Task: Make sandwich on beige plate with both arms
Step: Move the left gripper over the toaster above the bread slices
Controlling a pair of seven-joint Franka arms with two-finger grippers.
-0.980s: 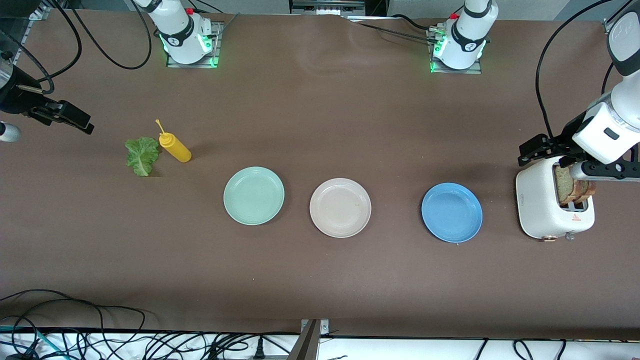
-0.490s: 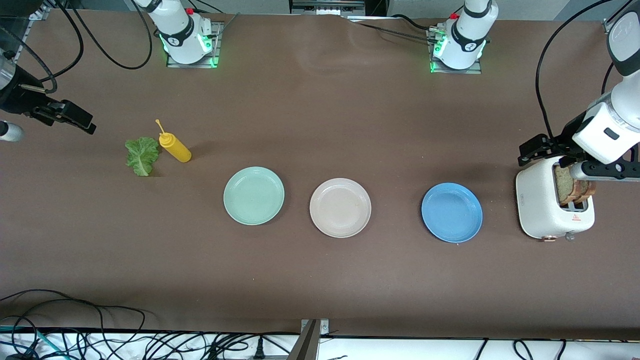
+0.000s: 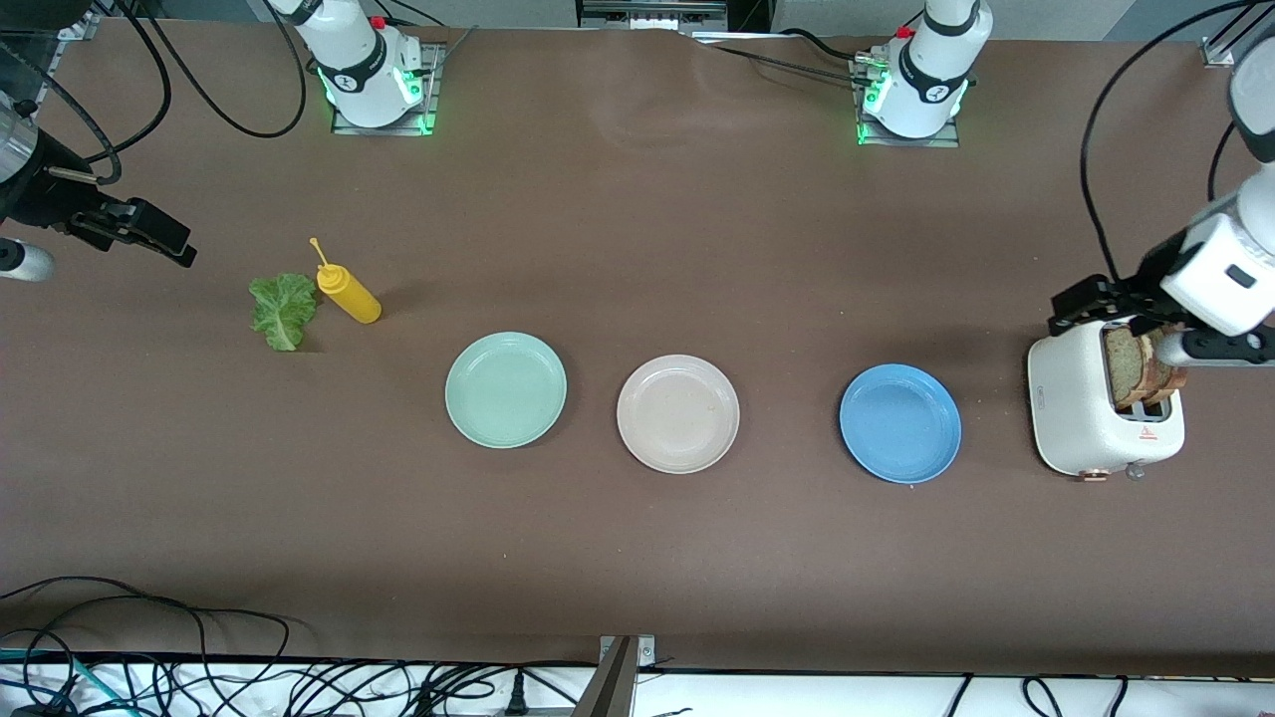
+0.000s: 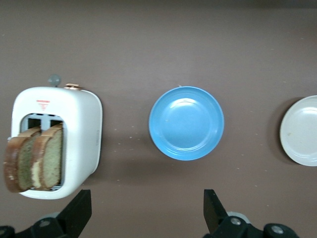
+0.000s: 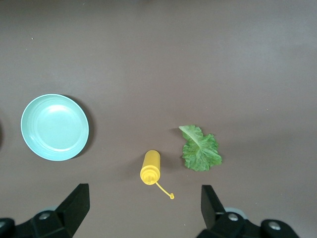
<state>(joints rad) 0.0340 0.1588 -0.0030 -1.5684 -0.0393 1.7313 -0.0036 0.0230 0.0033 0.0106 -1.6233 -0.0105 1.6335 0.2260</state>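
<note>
The beige plate (image 3: pixel 677 413) (image 4: pixel 302 130) lies bare between a mint-green plate (image 3: pixel 505 389) and a blue plate (image 3: pixel 899 423). Two brown bread slices (image 3: pixel 1141 366) (image 4: pixel 34 158) stand upright in the slots of a white toaster (image 3: pixel 1081 408) at the left arm's end of the table. A green lettuce leaf (image 3: pixel 283 311) (image 5: pixel 199 148) lies flat toward the right arm's end. My left gripper (image 3: pixel 1108 302) (image 4: pixel 147 215) hangs open and empty over the toaster's edge. Over bare table beside the lettuce, my right gripper (image 3: pixel 159 239) (image 5: pixel 144 208) is also open and empty.
A yellow squeeze bottle (image 3: pixel 349 293) (image 5: pixel 150 167) lies right beside the lettuce, its cap strap loose. Both arm bases stand along the table's edge farthest from the front camera. Cables trail past the table's nearest edge.
The left gripper has shifted a little toward the left arm's end of the table, above the toaster. The right gripper has crept slightly toward the lettuce. Nothing on the table moved.
</note>
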